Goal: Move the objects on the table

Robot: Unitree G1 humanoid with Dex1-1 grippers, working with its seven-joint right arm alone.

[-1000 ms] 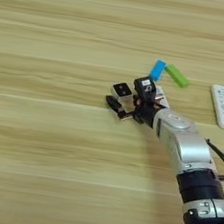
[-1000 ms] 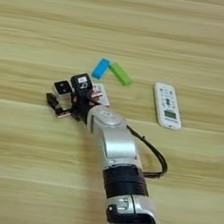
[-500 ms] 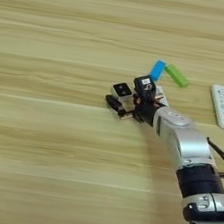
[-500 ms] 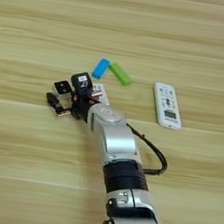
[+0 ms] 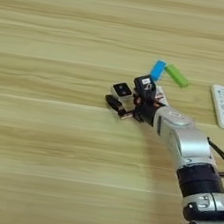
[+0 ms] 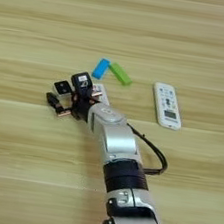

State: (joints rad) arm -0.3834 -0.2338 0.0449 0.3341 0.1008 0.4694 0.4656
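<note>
Little had changed over the last second: the right gripper (image 5: 128, 95) stayed where it was, its silver forearm reaching up from the bottom right of the table (image 5: 54, 35), and nothing on the wood had shifted. Two black fingers (image 6: 52, 99) stood spread apart, and at the gripper's mouth was a white square piece with black top (image 5: 122, 91); whether they pressed it or not could not be told. That piece was small, boxy and matte, seen against the light tan wood with its long horizontal grain streaks. Just beyond the gripper's wrist, a flat white piece (image 6: 99, 91) lay partly hidden by the black housing. Farther from the square piece on that same side, the blue bar (image 5: 158, 70) and green bar (image 5: 176, 75) lay with their near ends meeting in a shallow V, both smooth, rounded slabs. Well past them lay the slim white remote control (image 6: 167, 104), long and narrow, with a small grey panel.
</note>
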